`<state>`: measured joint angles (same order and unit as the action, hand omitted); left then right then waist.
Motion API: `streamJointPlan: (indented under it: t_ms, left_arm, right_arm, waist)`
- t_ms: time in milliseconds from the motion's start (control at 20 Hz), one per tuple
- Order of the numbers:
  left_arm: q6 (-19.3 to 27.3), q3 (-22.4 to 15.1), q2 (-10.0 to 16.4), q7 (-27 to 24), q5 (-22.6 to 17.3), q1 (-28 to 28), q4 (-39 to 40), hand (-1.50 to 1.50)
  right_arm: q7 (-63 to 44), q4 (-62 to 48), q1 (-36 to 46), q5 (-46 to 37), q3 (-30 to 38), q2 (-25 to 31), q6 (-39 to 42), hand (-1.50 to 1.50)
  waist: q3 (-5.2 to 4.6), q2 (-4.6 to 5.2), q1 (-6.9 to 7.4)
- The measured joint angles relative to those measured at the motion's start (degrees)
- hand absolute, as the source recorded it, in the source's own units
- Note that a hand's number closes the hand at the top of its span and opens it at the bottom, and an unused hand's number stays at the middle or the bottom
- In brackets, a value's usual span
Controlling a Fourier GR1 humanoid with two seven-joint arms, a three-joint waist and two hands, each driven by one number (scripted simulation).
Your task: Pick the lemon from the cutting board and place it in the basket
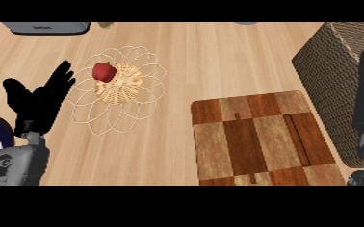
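Head view, looking steeply down: my left hand (39, 103) stands at the left edge of the pale wood-grain surface (206, 53). It is matte black and released, with its fingers straight, spread and pointing up, and it grasps nothing. Its grey forearm (21, 166) enters from the lower left corner.

Just right of that hand lies a woven mat. It has a ring of thin, cream-coloured wire loops spread like flower petals around a tightly woven straw centre. The fruit in view is red rather than yellow, glossy and rounded. This red fruit (104, 71) lies on the mat, on the upper left part of the woven centre, apart from the hand.

Well to the right, at lower centre-right, the cutting board (259, 139) lies flat. It is a rectangular slab of polished wood, with light and dark reddish-brown blocks set in a chequer and a narrow groove near its right side.

A tall, dark woven basket (331, 67) with a coarse wicker texture stands beside the board at the right edge. A grey, smooth-cornered appliance (46, 27) shows at the top left.

Of my right hand (359, 132) only a dark sliver shows at the right edge, and I cannot tell its state.
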<state>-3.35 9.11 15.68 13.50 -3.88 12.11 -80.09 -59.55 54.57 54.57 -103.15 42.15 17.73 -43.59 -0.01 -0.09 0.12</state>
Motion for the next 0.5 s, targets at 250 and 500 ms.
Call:
streamJointPlan:
  t_ms: [250, 500]
  left_arm:
    - [0.1, 0.6, 0.4, 0.5, -0.2, -0.9, -0.8, 0.00]
    - [0.1, 1.3, 0.5, 0.4, -0.4, -2.3, -0.8, 0.00]
  right_arm:
    - [-0.4, 12.4, -2.8, 1.2, 2.8, -3.0, -3.4, -1.50]
    - [-1.1, 30.2, -8.2, 4.1, 2.5, -10.2, -1.5, -1.50]
  waist:
    - [-0.01, -0.60, -1.08]
    - [-0.06, -1.10, -2.28]
